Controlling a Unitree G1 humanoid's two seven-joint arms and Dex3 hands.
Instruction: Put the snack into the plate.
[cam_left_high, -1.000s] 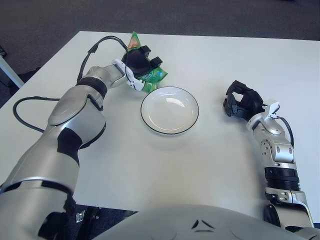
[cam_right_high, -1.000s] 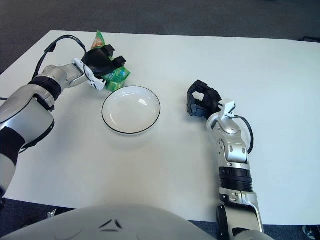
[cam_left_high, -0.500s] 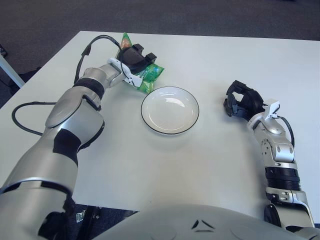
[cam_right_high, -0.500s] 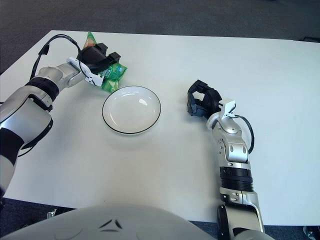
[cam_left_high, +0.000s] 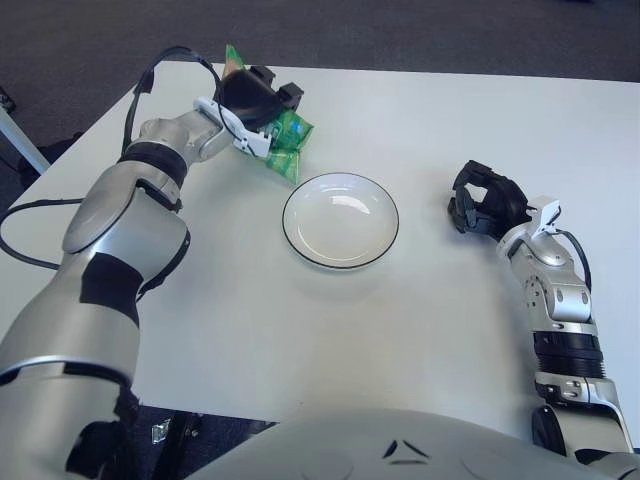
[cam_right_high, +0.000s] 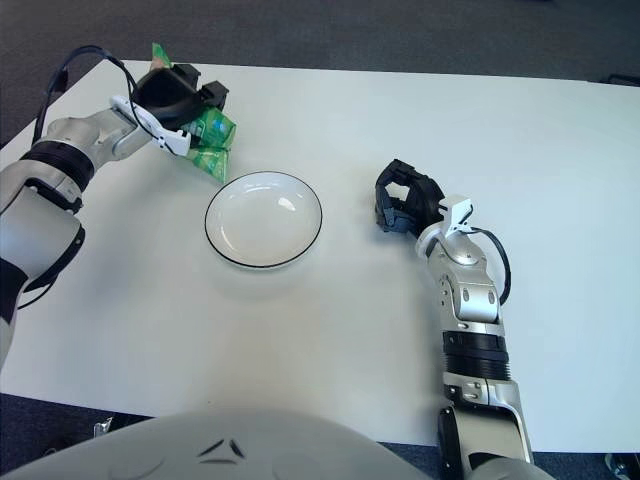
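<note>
Left hand (cam_left_high: 255, 100) gripping snack (cam_left_high: 283, 146), lifted farther from plate (cam_left_high: 340, 220); right hand (cam_left_high: 482, 200) curled.

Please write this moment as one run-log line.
left hand: shut on snack, behind-left of plate | plate: no snack in it | right hand: idle, right of plate

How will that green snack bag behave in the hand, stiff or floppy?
Probably floppy: the green snack bag droops below the left hand gripping it. Likely light, since a fingertip hold carries it. Its film looks glossy, so it may slip or crumple. The right hand shows right of the plate.
</note>
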